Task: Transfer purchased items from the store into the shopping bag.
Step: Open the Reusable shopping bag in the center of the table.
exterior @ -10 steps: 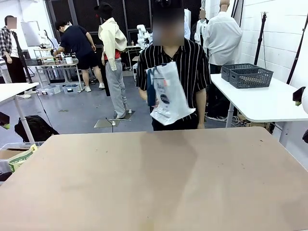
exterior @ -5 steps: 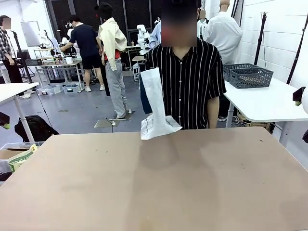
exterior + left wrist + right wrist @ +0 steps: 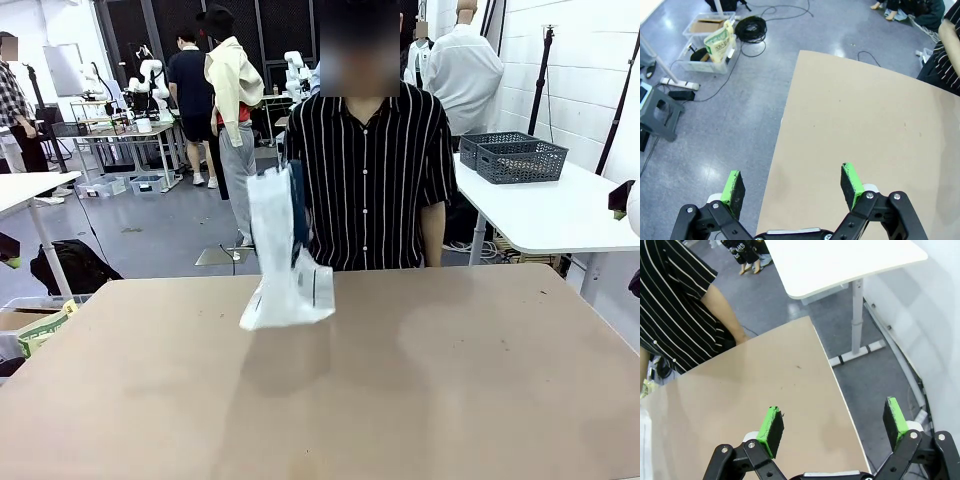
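While the translucent whitish plastic bag dangles at eleven o'clock, left fingers and right fingers gape empty; pre-transfer, bag must land first.

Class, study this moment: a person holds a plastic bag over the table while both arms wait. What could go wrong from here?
1. The bag hangs limp in the person's grip; set down, it may slump flat with no open mouth.
2. The person stands close against the table, so the open left gripper or right gripper, reaching for the bag, could meet an arm.
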Controlling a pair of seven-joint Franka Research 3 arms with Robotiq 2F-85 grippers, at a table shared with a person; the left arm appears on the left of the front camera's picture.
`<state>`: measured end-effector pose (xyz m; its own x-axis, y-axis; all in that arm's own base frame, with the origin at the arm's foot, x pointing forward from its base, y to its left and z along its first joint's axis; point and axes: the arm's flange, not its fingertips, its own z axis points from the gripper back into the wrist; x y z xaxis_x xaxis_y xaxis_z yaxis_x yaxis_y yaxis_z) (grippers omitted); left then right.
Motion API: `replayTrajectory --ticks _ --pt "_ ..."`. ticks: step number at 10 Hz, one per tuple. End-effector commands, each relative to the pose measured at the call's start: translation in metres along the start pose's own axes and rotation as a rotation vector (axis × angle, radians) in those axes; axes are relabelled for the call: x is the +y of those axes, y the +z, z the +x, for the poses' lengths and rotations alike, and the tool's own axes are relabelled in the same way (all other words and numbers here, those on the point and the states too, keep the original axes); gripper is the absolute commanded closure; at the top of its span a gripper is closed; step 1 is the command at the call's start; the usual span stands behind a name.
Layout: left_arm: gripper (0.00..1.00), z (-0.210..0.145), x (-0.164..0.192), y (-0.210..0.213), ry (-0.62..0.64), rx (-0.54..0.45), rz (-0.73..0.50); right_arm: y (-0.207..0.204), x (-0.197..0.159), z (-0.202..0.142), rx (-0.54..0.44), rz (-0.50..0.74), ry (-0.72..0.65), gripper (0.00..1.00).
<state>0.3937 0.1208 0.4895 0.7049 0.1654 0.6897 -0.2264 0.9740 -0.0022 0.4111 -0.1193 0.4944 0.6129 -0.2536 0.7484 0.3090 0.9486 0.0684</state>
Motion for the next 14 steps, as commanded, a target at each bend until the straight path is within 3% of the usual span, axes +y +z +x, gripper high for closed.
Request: replayTrajectory --ticks 1,14 --pt "0.00 -0.0005 0.0021 -0.0002 0.004 0.002 0.001 0.0008 0.0011 0.0000 0.000 -0.007 0.007 0.00" --pt "0.00 -0.0005 0.0021 -0.0002 0.004 0.002 0.001 0.0008 0.0011 0.0000 0.000 -0.007 0.007 0.00"
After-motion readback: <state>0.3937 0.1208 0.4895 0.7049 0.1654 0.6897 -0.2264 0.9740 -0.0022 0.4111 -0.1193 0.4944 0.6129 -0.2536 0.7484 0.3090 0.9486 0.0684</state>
